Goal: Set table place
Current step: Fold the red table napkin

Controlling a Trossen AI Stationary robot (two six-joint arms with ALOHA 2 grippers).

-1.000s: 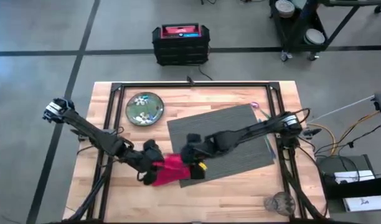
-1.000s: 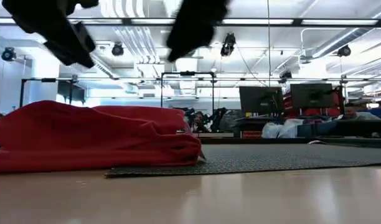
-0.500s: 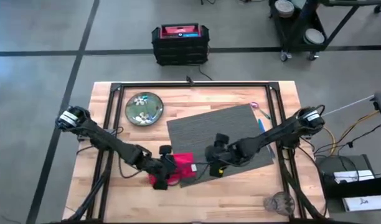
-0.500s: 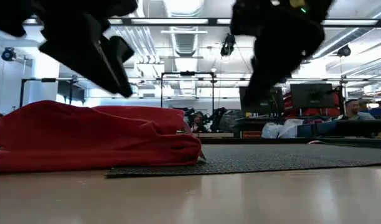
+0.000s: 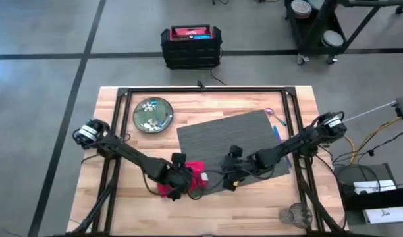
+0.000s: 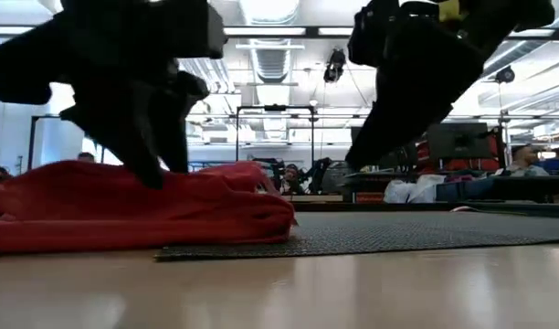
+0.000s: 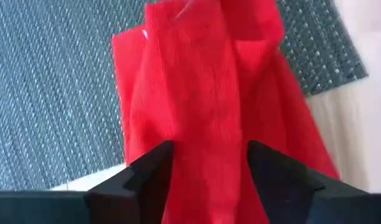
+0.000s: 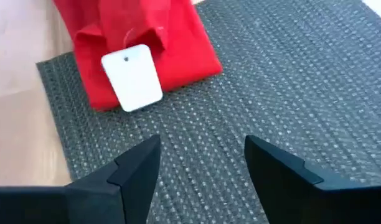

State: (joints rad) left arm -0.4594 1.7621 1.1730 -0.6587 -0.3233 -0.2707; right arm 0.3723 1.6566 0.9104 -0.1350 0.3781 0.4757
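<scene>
One soft, limp red napkin (image 7: 209, 106), bunched across the near corner of the placemat (image 8: 290, 81) and onto the table (image 5: 254, 204), best pinched at a raised fold between left gripper (image 7: 206, 168) fingers spread astride it, right gripper (image 8: 200, 168) likewise open over the mat.

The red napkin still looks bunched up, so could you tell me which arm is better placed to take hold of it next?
Probably the left: its claw is open astride the red napkin, fingers low against the cloth. The right claw hangs open over the placemat, beside the napkin.
</scene>
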